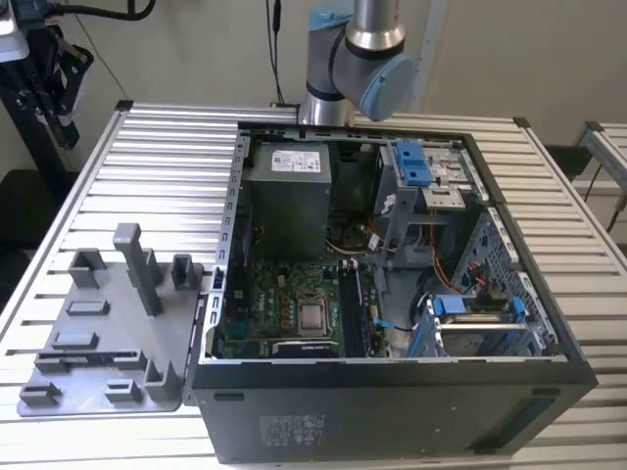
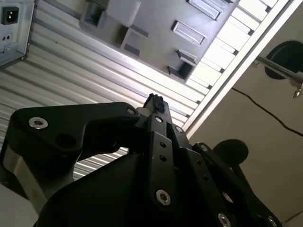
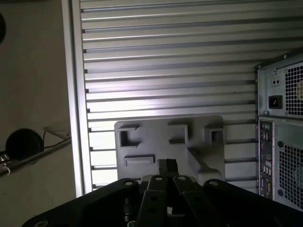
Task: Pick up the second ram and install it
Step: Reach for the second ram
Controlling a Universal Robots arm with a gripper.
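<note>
While gripper (image 3: 167, 166) hangs over grey fixture (image 3: 161, 137), pinched closed, own linkage (image 3: 156, 203) hides fixture's near edge; computer case (image 3: 284, 142) cut off.

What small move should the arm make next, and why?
Probably lower slowly, straight toward the grey fixture. In both wrist views the gripper hangs high above it, over the slatted table beside the computer case, touching nothing. Whether the second ram lies in the fixture is too hard to tell from this height, so a closer look seems wise.
</note>
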